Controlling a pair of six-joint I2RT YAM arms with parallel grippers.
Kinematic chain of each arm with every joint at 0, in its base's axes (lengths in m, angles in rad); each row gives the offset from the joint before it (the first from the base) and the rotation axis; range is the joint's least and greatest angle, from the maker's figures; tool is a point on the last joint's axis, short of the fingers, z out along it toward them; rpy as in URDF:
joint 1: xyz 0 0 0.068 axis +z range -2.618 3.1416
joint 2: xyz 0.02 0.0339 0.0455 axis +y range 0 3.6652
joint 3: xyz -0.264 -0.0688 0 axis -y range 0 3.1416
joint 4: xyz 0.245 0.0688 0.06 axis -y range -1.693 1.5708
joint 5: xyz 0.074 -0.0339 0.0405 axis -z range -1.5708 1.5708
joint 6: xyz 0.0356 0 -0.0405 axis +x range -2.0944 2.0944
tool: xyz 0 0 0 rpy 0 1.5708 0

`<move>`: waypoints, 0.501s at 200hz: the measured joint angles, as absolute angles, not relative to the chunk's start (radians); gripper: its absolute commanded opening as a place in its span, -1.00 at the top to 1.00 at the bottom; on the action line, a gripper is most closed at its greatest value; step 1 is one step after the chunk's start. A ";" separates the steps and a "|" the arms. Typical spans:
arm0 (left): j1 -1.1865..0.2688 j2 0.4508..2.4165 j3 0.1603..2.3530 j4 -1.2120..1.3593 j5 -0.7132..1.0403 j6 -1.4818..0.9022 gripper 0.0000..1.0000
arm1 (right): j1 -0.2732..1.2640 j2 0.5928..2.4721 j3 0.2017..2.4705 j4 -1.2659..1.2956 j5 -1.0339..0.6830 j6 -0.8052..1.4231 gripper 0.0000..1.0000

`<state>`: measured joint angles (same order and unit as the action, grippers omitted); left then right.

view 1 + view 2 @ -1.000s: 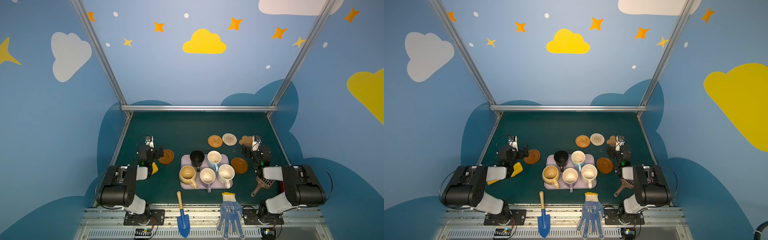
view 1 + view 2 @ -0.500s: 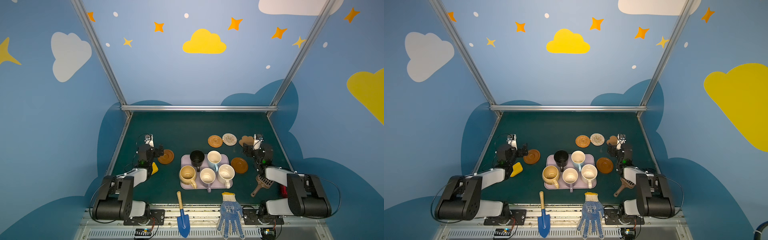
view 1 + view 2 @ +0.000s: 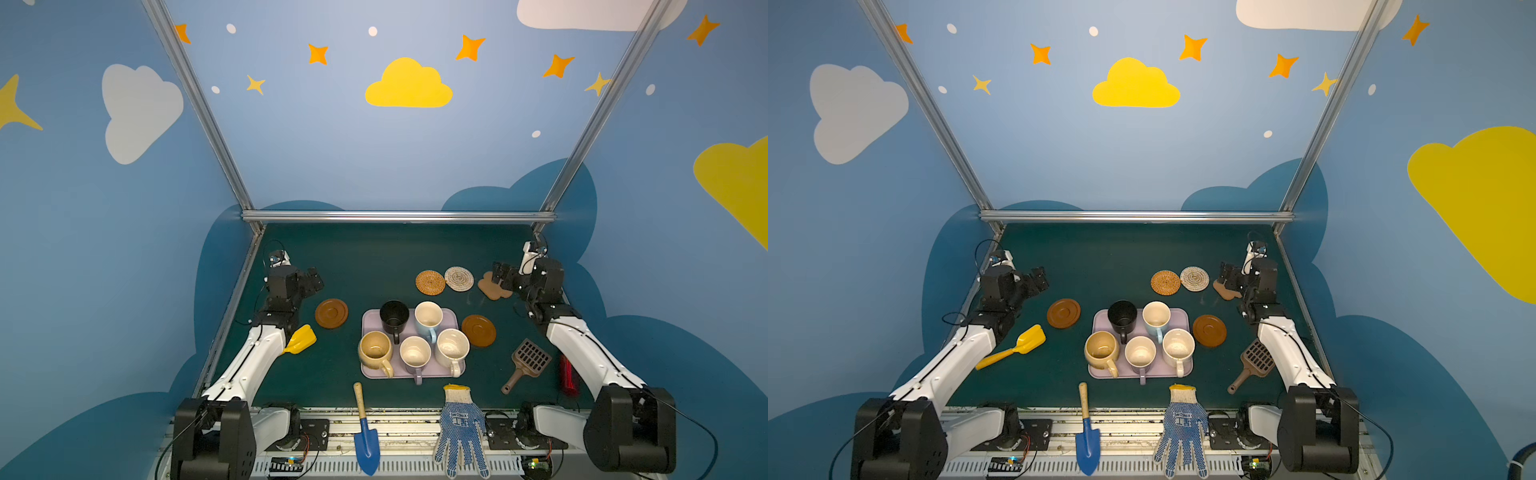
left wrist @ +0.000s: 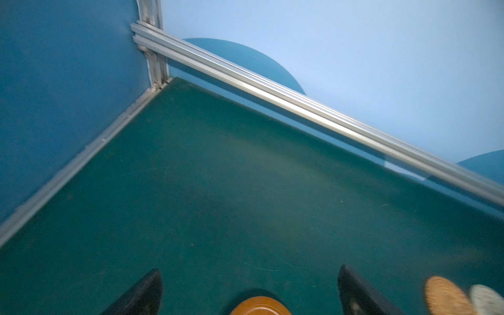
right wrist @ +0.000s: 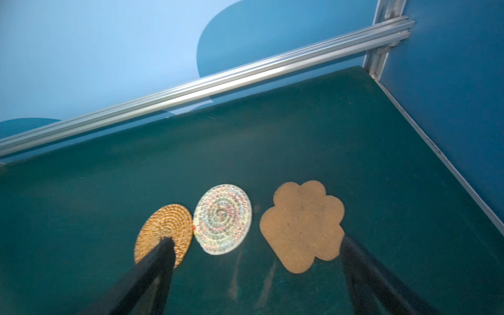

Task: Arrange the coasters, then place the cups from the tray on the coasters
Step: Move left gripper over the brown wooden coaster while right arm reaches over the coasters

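Left pincer (image 4: pixel 249 270) and right pincer (image 5: pixel 256 240) wide, empty; trowel (image 3: pixel 363 424), glove (image 3: pixel 459 428) beside tray (image 3: pixel 370 324).

Trowel (image 3: pixel 365 446), glove (image 3: pixel 459 432), scoop (image 3: pixel 1027 338), perhaps red tube (image 3: pixel 566 376)

Raised left gripper (image 3: pixel 312 279) and right gripper (image 3: pixel 500 274), farther from tray (image 3: pixel 369 323), reaching out straighter.

Bare mat (image 3: pixel 374 257) behind tray (image 3: pixel 370 324), mugs (image 3: pixel 415 353) crowded together on it, trowel (image 3: pixel 365 440) and glove (image 3: pixel 459 424) along front edge
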<state>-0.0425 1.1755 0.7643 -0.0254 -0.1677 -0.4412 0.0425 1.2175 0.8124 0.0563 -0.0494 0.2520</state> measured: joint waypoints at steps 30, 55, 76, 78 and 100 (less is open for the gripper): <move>-0.056 1.236 0.922 -0.228 -0.030 -0.525 -0.99 | 0.044 1.224 0.890 -0.041 -0.141 0.280 -0.87; -0.096 1.277 0.950 -0.352 0.035 -0.548 -0.96 | 0.057 1.256 0.952 -0.113 -0.204 0.293 -0.87; -0.142 1.325 0.955 -0.434 0.055 -0.546 -0.87 | 0.083 1.301 1.015 -0.174 -0.256 0.295 -0.87; -0.147 1.330 0.957 -0.442 0.057 -0.545 -0.86 | 0.085 1.305 1.021 -0.181 -0.260 0.296 -0.87; -0.178 1.405 0.967 -0.495 0.061 -0.539 -0.80 | 0.110 1.364 1.099 -0.263 -0.318 0.288 -0.87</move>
